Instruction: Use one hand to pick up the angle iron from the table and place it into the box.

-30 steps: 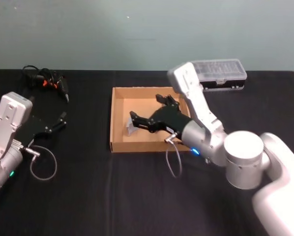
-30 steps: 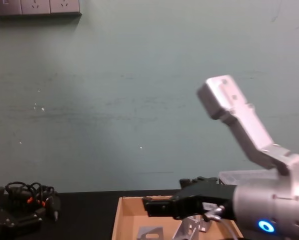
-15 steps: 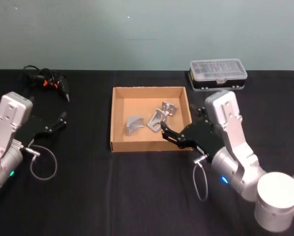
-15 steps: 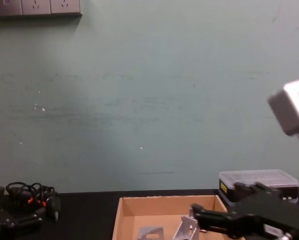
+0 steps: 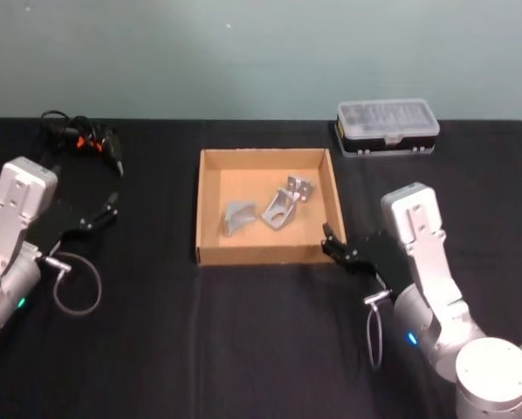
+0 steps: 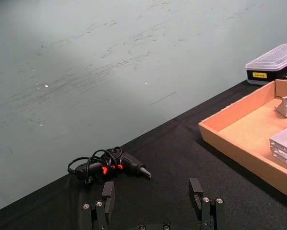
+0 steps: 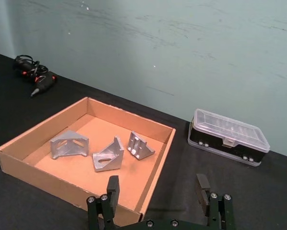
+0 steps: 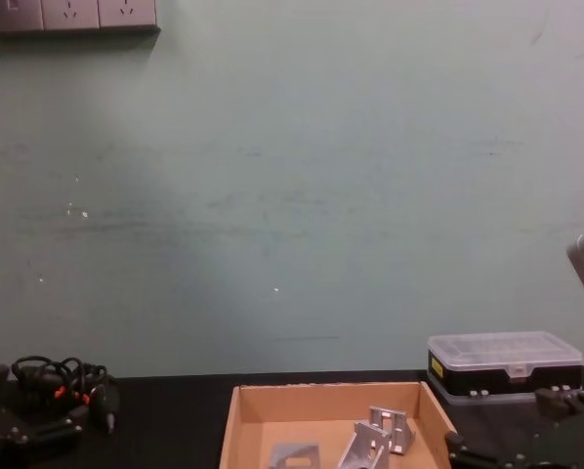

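Three grey angle irons lie inside the tan cardboard box (image 5: pixel 265 255): one at the left (image 5: pixel 237 218), one in the middle (image 5: pixel 278 210) and one toward the far right (image 5: pixel 299 188). They also show in the right wrist view, left (image 7: pixel 68 143), middle (image 7: pixel 107 155) and right (image 7: pixel 140 145). My right gripper (image 5: pixel 333 245) hovers over the black table (image 5: pixel 243 349) just outside the box's near right corner, open and holding nothing (image 7: pixel 157 188). At the table's left, well apart from the box, my left gripper (image 5: pixel 104 211) is parked, open and empty (image 6: pixel 152 190).
A clear-lidded plastic case (image 5: pixel 387 125) with a black base stands behind the box to the right. A black tool with a coiled cable and red marks (image 5: pixel 82 140) lies at the far left. A pale green wall closes the back of the table.
My right arm has pulled back out of the box toward me and to the right, open, uncovering the angle irons lying inside. The left arm has stayed put.
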Controlling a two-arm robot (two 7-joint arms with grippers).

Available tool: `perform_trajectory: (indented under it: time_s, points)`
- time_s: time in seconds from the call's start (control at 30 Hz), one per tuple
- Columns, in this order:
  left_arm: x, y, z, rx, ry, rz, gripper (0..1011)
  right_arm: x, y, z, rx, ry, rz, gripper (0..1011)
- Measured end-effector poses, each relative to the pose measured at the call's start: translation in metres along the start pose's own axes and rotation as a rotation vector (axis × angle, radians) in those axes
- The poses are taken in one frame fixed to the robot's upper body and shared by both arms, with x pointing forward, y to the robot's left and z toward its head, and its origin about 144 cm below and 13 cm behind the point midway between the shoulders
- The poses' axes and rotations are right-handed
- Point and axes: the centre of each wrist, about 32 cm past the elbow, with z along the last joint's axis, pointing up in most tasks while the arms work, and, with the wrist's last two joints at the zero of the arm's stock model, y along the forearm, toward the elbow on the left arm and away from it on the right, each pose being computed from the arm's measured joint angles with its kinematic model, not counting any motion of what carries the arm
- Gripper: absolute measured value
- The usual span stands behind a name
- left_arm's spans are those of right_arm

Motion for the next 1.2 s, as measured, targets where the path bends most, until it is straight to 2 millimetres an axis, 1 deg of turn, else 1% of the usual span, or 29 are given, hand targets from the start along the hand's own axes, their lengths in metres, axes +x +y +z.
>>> perform_trajectory:
  time_s: [1.2]
  points:
    - [0.0,0.0,0.0,0.0,0.0,0.0,1011,0.0021,0.0009,0.0028,0.009,0.013,0.022,1004]
